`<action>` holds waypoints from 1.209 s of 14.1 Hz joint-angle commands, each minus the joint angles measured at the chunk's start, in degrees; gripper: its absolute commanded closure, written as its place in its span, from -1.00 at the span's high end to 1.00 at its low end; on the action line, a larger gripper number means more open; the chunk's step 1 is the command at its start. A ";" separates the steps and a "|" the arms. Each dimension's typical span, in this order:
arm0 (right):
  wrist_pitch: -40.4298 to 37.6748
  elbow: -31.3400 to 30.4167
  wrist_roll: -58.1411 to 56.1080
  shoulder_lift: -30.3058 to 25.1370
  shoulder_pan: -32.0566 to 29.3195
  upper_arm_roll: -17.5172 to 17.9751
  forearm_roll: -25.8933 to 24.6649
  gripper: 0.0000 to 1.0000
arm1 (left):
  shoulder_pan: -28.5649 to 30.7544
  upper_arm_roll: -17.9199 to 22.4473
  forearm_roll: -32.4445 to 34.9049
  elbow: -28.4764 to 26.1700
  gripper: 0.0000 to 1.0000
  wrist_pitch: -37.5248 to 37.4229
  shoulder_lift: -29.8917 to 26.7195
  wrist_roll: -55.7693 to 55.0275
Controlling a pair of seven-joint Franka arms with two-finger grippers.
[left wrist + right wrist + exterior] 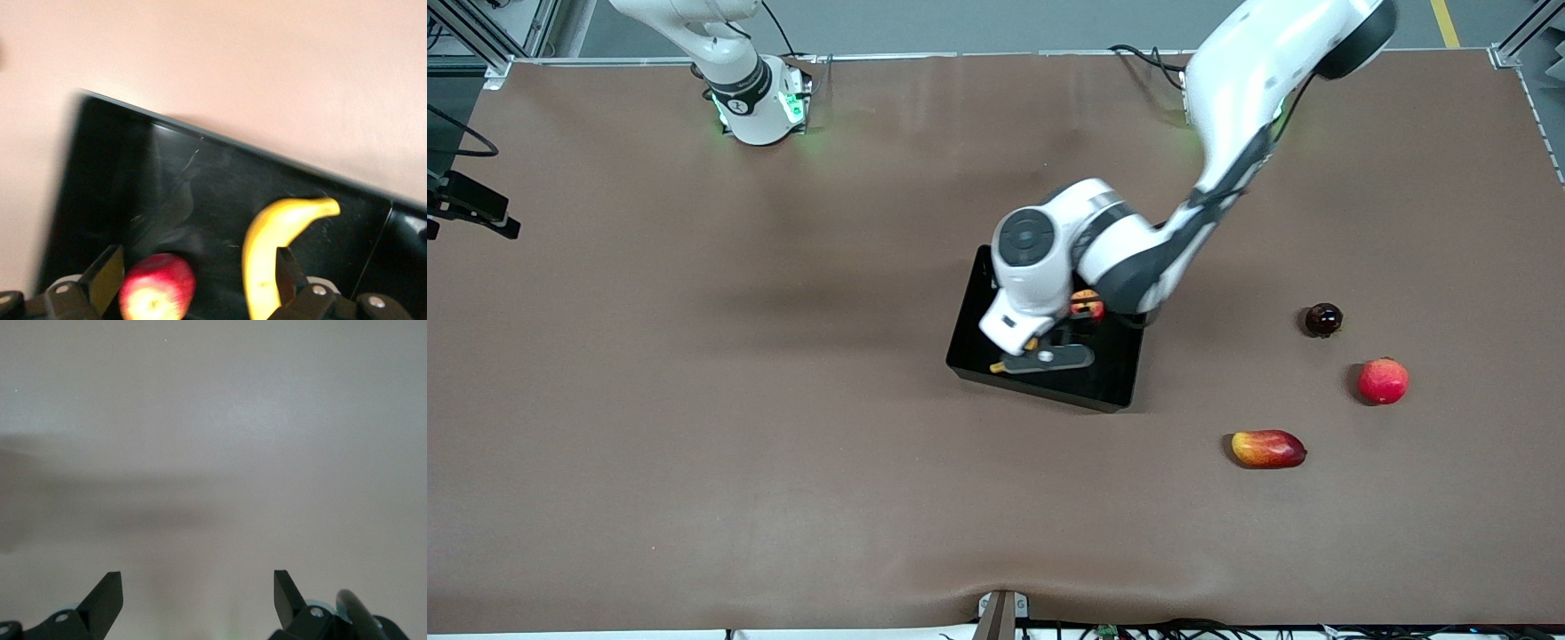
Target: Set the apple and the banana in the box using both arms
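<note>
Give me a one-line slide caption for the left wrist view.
Left gripper, fingers open, above the apple and banana lying in the box.

both arms were white with dark grey joint bands. the left arm (1227, 116) had a round grey cap on its wrist and a black cable along it. the right arm (729, 62) showed green lights at its base. black fingers (107, 597) ended on silver screws.
</note>
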 commanded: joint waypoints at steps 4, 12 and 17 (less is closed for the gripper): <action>-0.84 0.88 0.78 0.10 -1.04 0.66 0.42 1.00 | 14.86 -0.24 -4.19 -2.52 1.00 -10.15 -20.32 12.47; -0.84 0.88 0.78 0.10 -1.04 0.66 0.42 1.00 | 25.60 0.19 -13.50 -4.09 1.00 -18.15 -31.93 31.85; -0.76 0.88 0.78 0.10 -1.04 0.66 0.42 1.00 | 16.91 16.88 -20.71 -8.49 1.00 -20.16 -38.09 41.33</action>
